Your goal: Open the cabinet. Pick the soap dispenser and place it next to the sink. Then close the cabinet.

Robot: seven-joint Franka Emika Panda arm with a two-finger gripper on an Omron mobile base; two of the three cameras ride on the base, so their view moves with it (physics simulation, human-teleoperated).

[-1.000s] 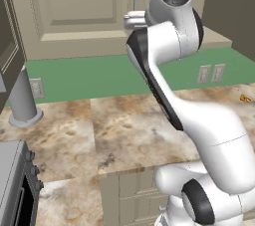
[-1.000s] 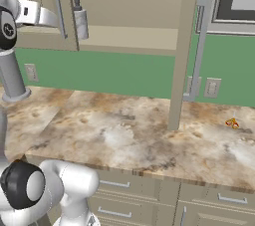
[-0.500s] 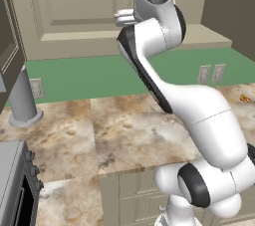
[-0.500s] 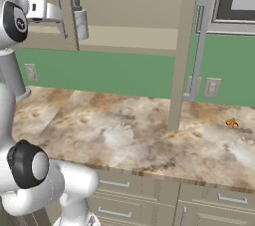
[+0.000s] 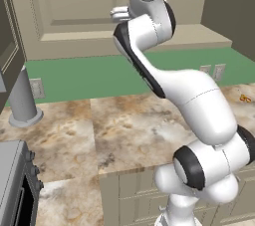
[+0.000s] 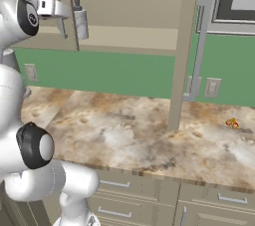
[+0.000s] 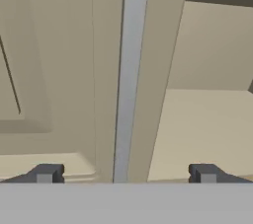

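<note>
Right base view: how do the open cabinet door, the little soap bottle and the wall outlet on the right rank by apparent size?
1. cabinet door, edge-on yet clearly tallest.
2. soap dispenser.
3. outlet, clearly smaller than the dispenser.

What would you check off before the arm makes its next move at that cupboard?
1. Gripper open: ok, tips spread wide.
2. Left door's bar handle centred between the tips: ok.
3. Right door of the cabinet swung open: ok.
4. Left door open: not ok, it looks closed.
5. Soap dispenser upright on the shelf: ok.
6. Tips touching the handle: no.
</note>
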